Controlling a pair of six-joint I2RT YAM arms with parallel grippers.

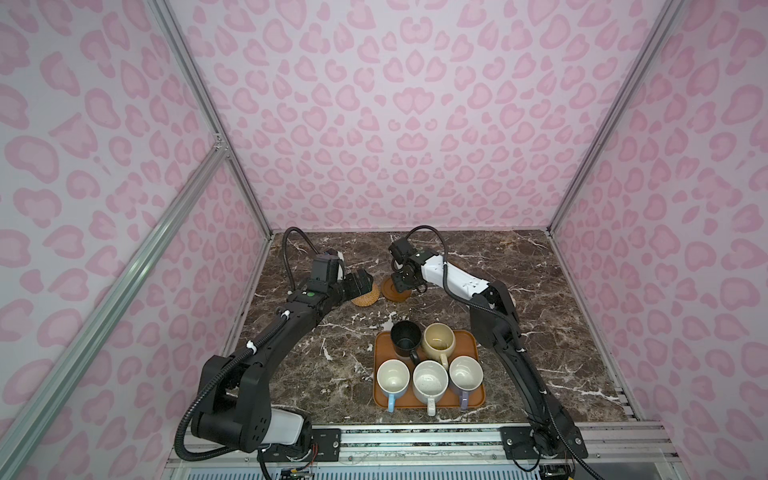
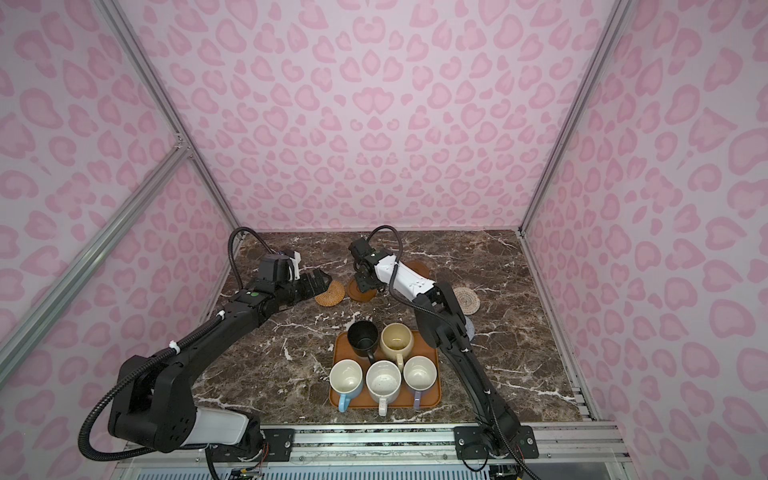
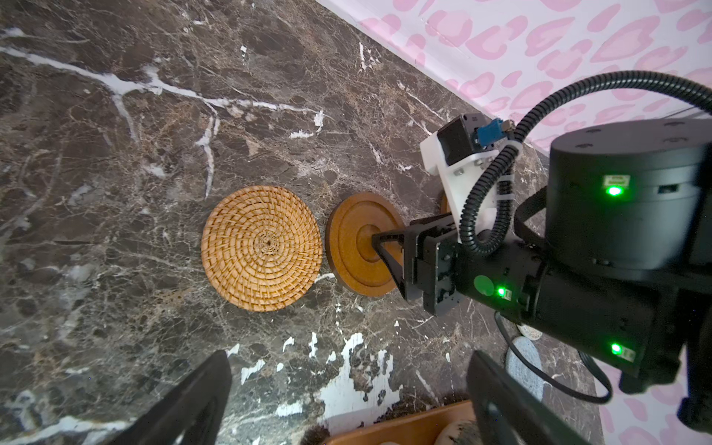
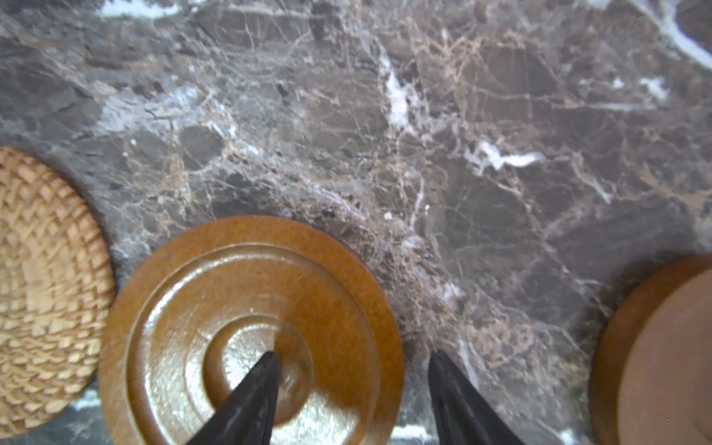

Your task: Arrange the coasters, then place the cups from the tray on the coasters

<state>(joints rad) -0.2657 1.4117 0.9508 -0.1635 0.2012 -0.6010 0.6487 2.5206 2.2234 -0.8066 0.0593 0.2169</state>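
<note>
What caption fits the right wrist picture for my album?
Open right claw straddling the rim of a wooden coaster, rattan coaster close beside.

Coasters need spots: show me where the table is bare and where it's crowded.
Bare: the marble table left of the tray, up to the left arm; the strip between tray and rattan coaster; the far right corner beyond the beige knitted coaster. Crowded: around the wooden coaster; the tray, full of mugs.

The woven coaster (image 1: 368, 297) lies just left of a wooden coaster (image 1: 395, 291), behind the tray (image 1: 448, 402) of mugs (image 1: 430, 380) (two behind three).
</note>
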